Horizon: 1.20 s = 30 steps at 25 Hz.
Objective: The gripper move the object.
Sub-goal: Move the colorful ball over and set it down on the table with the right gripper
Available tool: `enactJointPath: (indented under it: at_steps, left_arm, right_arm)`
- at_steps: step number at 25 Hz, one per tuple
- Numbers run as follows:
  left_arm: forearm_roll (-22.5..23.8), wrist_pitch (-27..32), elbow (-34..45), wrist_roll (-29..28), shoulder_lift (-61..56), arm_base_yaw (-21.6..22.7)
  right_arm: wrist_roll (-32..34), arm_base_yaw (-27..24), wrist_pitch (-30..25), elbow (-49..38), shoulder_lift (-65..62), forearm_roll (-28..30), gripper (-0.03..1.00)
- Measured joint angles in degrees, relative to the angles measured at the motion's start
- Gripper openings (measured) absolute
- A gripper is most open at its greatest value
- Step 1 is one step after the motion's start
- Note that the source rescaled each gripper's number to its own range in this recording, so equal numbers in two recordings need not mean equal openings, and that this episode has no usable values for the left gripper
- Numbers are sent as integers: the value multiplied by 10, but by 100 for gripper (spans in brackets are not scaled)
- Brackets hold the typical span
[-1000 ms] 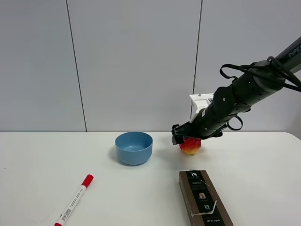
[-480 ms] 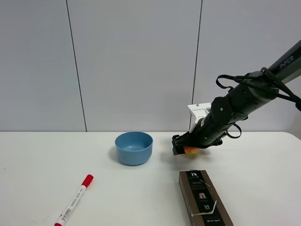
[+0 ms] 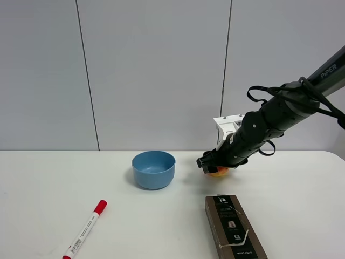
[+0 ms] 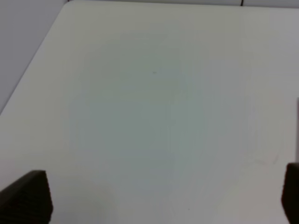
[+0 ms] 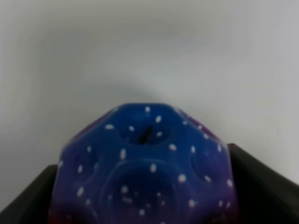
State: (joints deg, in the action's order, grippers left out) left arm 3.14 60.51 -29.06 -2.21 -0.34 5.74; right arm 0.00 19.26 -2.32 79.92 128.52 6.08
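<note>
At the table's (image 3: 302,189) front edge: marker (image 3: 86,229) left, box (image 3: 233,226) right | mid-table: bowl (image 3: 153,169) | just right of bowl: ball (image 3: 219,172) clamped in right gripper (image 3: 207,163), low over the table | left gripper (image 4: 159,200): spread wide above the tabletop.

- Right arm (image 3: 280,114): thick, black, rounded segments; white "PIPER" lettering (image 3: 327,72).
- Wrist: white bracket (image 3: 228,125); looped black cables (image 3: 267,86).
- Right tool (image 3: 207,162): black, two-fingered.
- Left tool (image 4: 161,196): dark, ribbed fingers (image 4: 29,196).
</note>
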Motion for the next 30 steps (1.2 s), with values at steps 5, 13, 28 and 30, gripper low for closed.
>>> enactJointPath:
  at_steps: [5, 13, 28, 30]
  left_arm:
    - [0, 0, 0, 0, 0, 0]
    - [0, 0, 0, 0, 0, 0]
    - [0, 0, 0, 0, 0, 0]
    - [0, 0, 0, 0, 0, 0]
  right_arm:
    - [0, 0, -3, 0, -4, 0, 0]
    - [0, 24, -116, 0, -152, -8, 0]
    - [-30, 227, -212, 1, -234, -77, 0]
    - [-30, 245, -225, 1, -208, -77, 0]
